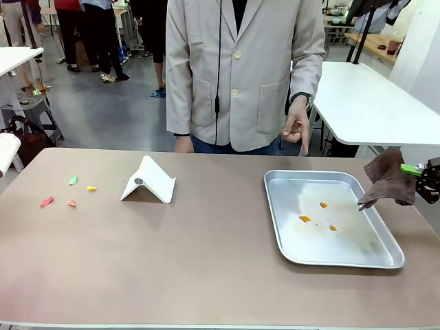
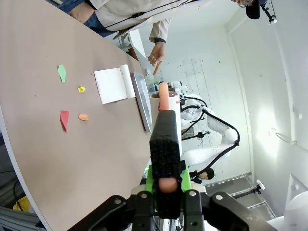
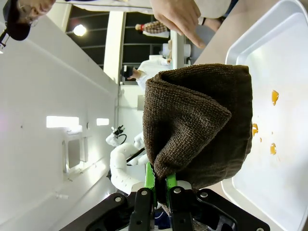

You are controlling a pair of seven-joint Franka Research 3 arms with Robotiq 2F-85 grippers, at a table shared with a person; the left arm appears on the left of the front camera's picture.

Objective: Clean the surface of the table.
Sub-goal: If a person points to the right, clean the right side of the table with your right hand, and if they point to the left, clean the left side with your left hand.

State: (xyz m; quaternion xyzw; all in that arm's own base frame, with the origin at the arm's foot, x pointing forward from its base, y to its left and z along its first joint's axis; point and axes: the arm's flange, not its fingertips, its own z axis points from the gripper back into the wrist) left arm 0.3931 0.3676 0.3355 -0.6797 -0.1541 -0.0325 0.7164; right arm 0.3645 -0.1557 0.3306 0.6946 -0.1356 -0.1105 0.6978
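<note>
Four paper scraps [image 1: 71,203] lie centre-left on the table [image 1: 206,268], which spans the frame's lower half, its middle and near edge bare. A silver tray [image 1: 273,180] sits lower right. At the right border, the right gripper [image 1: 412,170] pinches a brown cloth [image 1: 388,180]; the left gripper [image 2: 167,187] clamps a black block [image 2: 165,137].

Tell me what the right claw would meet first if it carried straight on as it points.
Probably nothing on the table: the right claw points level and would pass above the tray. Depth unclear.
</note>
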